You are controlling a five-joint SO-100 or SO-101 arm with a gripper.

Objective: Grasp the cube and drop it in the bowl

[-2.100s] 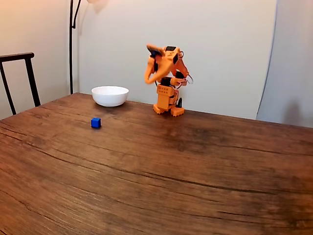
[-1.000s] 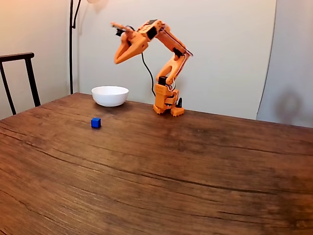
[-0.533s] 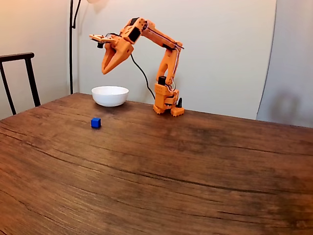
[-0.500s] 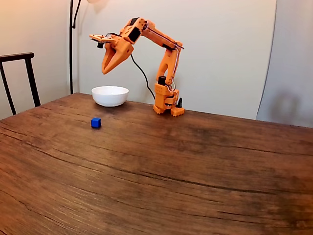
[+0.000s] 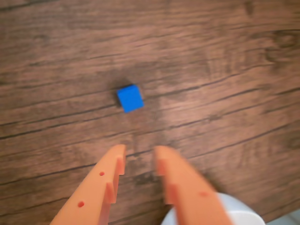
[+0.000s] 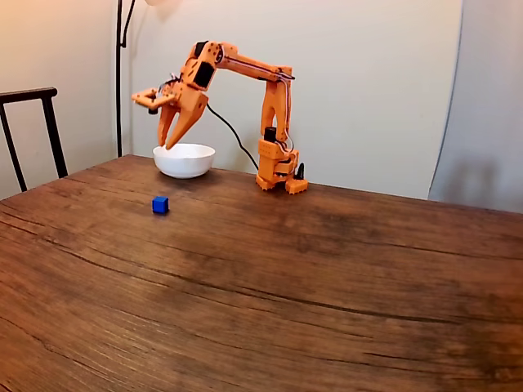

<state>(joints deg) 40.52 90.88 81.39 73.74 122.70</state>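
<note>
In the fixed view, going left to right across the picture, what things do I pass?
Chair, lamp pole, cube, bowl, arm base.

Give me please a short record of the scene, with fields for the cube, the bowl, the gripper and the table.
cube: the blue cube lies alone on the table, nearer the camera than the bowl in the fixed view; in the wrist view it sits ahead of the fingertips, apart from them
bowl: the white bowl stands upright near the arm's base; nothing shows above its rim
gripper: the orange gripper hangs in the air over the table beside the bowl, pointing down, jaws apart, holding nothing
table: dark brown wooden table with strong grain
task state: cube not yet grasped
</note>
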